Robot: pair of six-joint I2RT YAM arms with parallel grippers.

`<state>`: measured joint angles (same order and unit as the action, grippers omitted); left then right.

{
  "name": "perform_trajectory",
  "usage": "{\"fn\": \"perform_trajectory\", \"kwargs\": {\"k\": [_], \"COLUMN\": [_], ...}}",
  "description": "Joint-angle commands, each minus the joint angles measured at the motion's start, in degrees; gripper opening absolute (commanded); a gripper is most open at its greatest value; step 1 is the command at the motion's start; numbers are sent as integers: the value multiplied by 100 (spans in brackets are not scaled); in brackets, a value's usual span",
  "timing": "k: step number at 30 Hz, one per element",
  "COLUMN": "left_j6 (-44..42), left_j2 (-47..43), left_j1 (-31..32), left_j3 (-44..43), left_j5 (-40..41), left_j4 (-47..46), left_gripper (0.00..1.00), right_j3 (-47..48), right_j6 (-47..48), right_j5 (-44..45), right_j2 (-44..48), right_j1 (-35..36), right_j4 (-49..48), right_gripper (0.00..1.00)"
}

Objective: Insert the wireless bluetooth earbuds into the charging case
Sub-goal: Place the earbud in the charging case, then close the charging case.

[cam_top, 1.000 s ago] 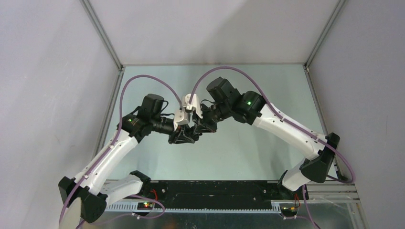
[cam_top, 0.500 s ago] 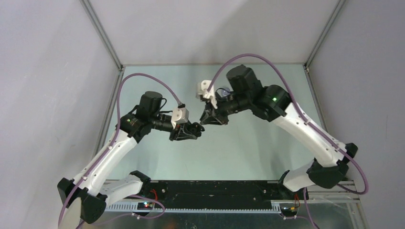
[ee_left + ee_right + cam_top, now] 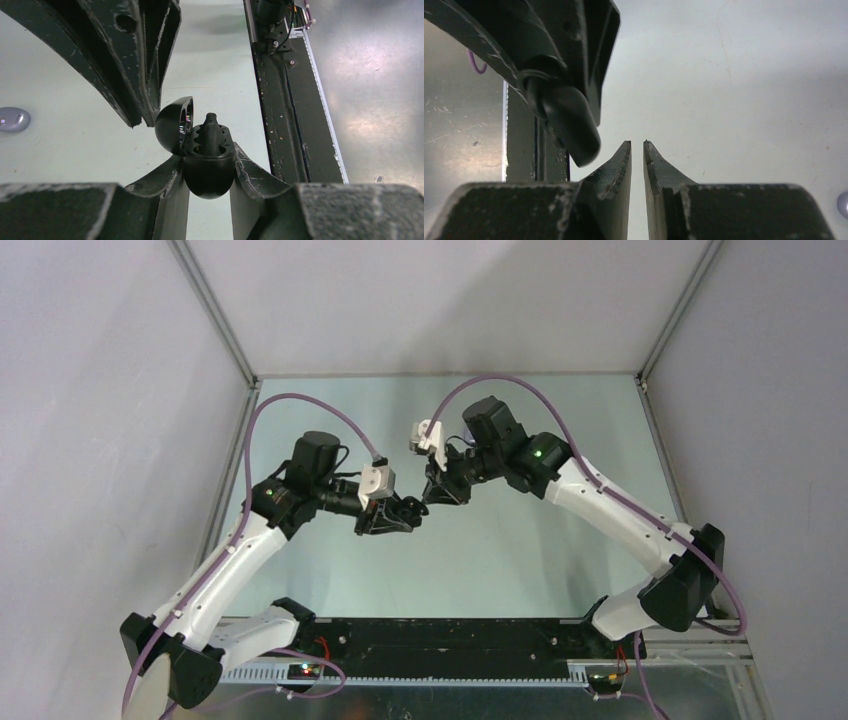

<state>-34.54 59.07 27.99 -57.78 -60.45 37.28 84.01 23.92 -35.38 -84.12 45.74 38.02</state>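
- Left gripper (image 3: 398, 512): we see it over the table's (image 3: 520, 560) middle, closed on the case (image 3: 209, 175), one finger on each side of the lower shell.
- Case: black, held off the table, lid (image 3: 172, 125) swung open to the back.
- Earbud (image 3: 211, 131): one black bud sits in the case, its tip standing above the rim. We cannot tell if it is fully seated.
- Right gripper (image 3: 637, 147): just beside the case, to its right in the top view. Fingers nearly closed, a thin slit between the tips, nothing held.
- Lilac oval (image 3: 14, 120): lies on the table, well apart from the case; too small for us to identify.
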Motion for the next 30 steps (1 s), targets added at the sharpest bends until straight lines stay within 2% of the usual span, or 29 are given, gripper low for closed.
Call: {"fn": "perform_trajectory", "kwargs": {"k": [1,10,16,18,21,23,26,30], "left_j6": [-75,30,95,97,96,100,103,105], "left_j2": [-69,-109,-97,-128,-139,-132,-88,-67], "left_j1": [32,30,31,31,32,31,31,31], "left_j3": [-263,-189,-222,-210,-183,-186,-197,-199], "left_j5": [-231,-154,-160,-160,-148,-164,-193,-208], "left_j4": [-162,-304,-339,-331,-334,-345,-352,-353], "left_gripper": [6,6,7,7,7,7,7,7], "right_j3": [290,377,318,388,410,344,189,66], "right_j6": [-98,629,596,548,319,153,53,-128], "right_j5": [-186,-856,-841,-1011,-1536,-1883,-1868,-1361], "right_j2": [40,438,670,710,754,736,602,360], "right_j1": [189,600,692,462,12,-219,-142,135], "right_j4": [-415,689,747,724,579,411,207,-95], "right_gripper": [19,16,18,24,41,47,51,54]}}
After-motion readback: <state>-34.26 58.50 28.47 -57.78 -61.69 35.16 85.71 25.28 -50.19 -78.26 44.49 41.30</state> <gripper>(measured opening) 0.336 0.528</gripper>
